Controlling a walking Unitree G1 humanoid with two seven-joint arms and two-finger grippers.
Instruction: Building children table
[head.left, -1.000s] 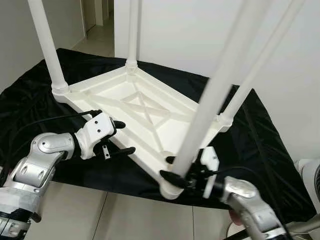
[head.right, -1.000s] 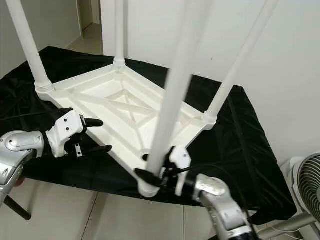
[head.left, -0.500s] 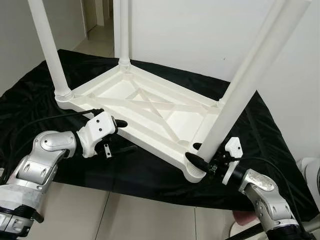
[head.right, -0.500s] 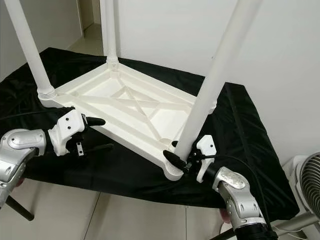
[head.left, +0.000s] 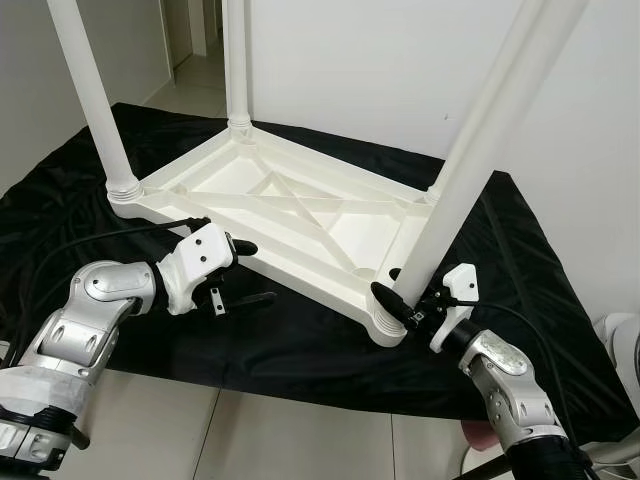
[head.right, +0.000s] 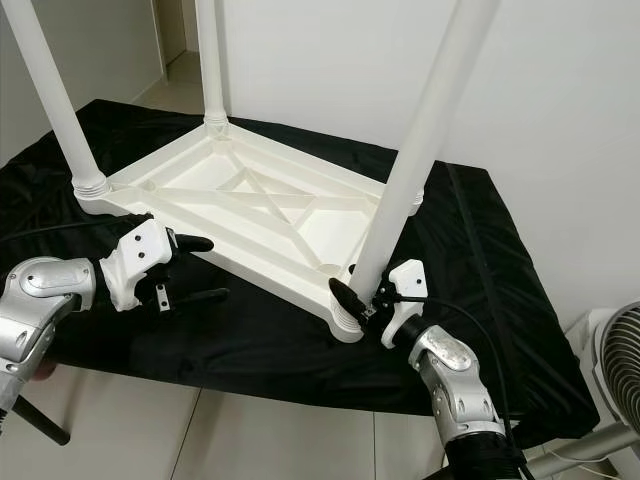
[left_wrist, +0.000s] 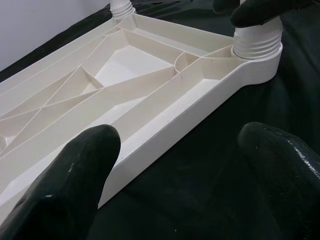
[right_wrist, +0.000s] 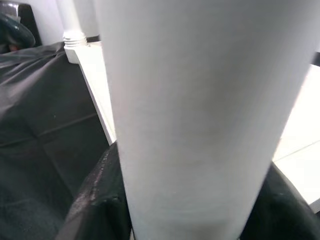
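Note:
A white plastic children's table (head.left: 300, 205) lies upside down on a black cloth (head.left: 300, 345), its legs pointing up. My right gripper (head.left: 398, 290) is shut on the near right leg (head.left: 470, 150) just above its socket at the table's corner (left_wrist: 255, 42). In the right wrist view the leg (right_wrist: 200, 100) sits tight between the black fingers (right_wrist: 100, 200). My left gripper (head.left: 255, 272) is open and straddles the table's near long edge (left_wrist: 165, 110), one finger (left_wrist: 70, 185) over the rim and one (left_wrist: 285, 165) over the cloth.
Two more legs stand at the near left corner (head.left: 95, 100) and the far corner (head.left: 236, 60). The cloth covers a low platform that ends near my arms, with pale tile floor (head.left: 280, 440) below. A white wall rises behind, and a fan (head.right: 610, 380) stands at lower right.
The near right corner of the table has swung right and away with my right gripper on its leg. The leg now leans further to the right. My left gripper has barely moved.

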